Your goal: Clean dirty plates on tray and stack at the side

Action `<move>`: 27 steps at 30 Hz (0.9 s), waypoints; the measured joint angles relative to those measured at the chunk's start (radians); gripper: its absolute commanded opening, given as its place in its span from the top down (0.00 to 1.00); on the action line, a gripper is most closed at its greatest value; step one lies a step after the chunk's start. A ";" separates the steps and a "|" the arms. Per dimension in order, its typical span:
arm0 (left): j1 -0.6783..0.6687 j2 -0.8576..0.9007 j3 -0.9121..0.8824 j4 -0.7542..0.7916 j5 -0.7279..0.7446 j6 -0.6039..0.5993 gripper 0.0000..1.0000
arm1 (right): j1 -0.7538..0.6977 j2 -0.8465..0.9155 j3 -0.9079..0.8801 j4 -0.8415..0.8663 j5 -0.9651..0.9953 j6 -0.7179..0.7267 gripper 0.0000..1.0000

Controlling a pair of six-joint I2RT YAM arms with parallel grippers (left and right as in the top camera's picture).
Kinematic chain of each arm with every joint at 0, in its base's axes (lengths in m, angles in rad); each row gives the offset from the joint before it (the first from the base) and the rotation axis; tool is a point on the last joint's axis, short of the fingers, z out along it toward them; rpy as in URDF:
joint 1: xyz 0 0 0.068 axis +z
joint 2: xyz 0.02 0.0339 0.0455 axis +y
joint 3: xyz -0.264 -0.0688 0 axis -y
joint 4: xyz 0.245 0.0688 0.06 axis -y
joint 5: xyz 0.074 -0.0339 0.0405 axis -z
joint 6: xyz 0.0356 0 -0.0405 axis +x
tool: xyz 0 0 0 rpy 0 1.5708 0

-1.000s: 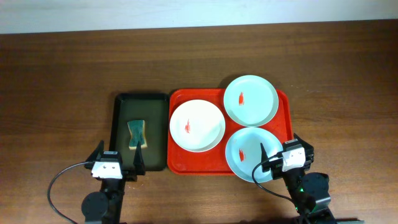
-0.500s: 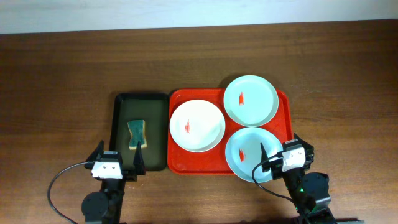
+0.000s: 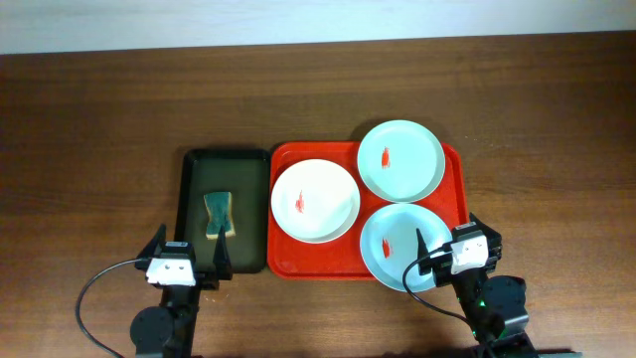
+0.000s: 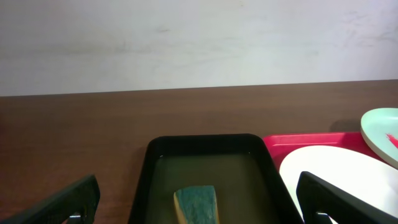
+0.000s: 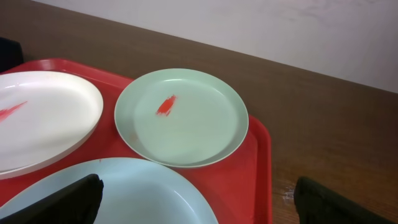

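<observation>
A standstill at the washing-up station: over the last second nothing on the table (image 3: pixel 99 119) has moved, and the cleaning has yet to begin. The left gripper (image 3: pixel 189 245) waits with its jaws spread wide and empty at the near end of the dark tray (image 3: pixel 194 189), where a green sponge (image 3: pixel 218 216) lies untouched. The right gripper (image 3: pixel 447 231), equally wide and holding nothing, hangs over the near right corner of the red tray (image 3: pixel 283 261). All three plates sit on that tray: the white plate (image 3: pixel 315 200) at its left, the far mint plate (image 3: pixel 400 159) at the back right and the near mint plate (image 3: pixel 393 247) just under the right arm. Each carries a red smear (image 5: pixel 165 105). By the look of it, no plate has been wiped or stacked at the side; fetching the sponge seems the likely first job.
</observation>
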 measured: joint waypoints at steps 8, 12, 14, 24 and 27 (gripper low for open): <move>0.000 0.000 0.000 0.000 0.000 0.000 0.01 | 0.000 -0.010 0.000 0.000 0.000 0.000 0.02; 0.000 0.000 0.000 0.000 0.000 0.000 0.01 | 0.000 -0.098 0.000 0.000 0.000 0.000 0.02; 0.000 0.000 0.000 0.000 0.000 0.000 0.01 | -0.001 -0.132 0.000 0.000 0.000 0.000 0.02; 0.000 0.000 0.000 0.000 0.000 0.000 0.01 | -0.001 -0.173 0.000 0.000 0.000 0.000 0.02; 0.000 0.000 0.000 0.000 0.000 0.000 0.01 | -0.001 -0.173 0.000 0.000 0.000 0.000 0.02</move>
